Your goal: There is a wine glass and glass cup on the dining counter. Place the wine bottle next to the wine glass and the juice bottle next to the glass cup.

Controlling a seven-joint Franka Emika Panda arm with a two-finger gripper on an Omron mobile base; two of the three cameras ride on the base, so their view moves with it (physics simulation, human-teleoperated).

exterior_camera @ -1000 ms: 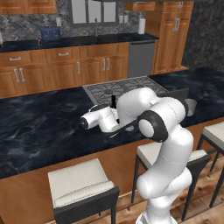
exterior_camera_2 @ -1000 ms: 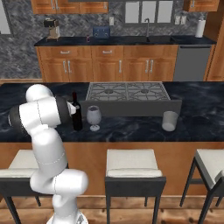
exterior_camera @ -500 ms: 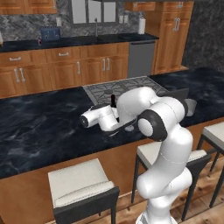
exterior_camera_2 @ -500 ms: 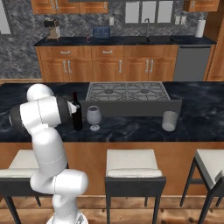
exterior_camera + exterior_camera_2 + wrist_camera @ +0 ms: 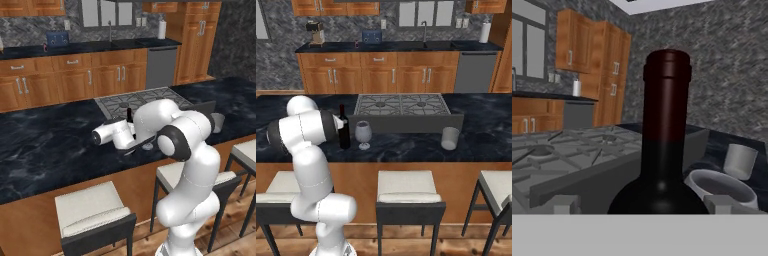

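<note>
The dining surface [image 5: 406,147] has the wine bottle [image 5: 344,128] standing upright just beside the wine glass [image 5: 362,134], so that half looks done (juice bottle for the glass cup [image 5: 450,138] remains). Arm's reaching out level, pincer [image 5: 642,202] spread around the bottle's upper body, not pinching.

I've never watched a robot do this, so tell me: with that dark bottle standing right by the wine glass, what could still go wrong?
The gripper is open but still flanks the wine bottle; a crooked retreat might tip it. The wine glass stands close beside the bottle, so a falling bottle or swinging arm could hit it.
</note>
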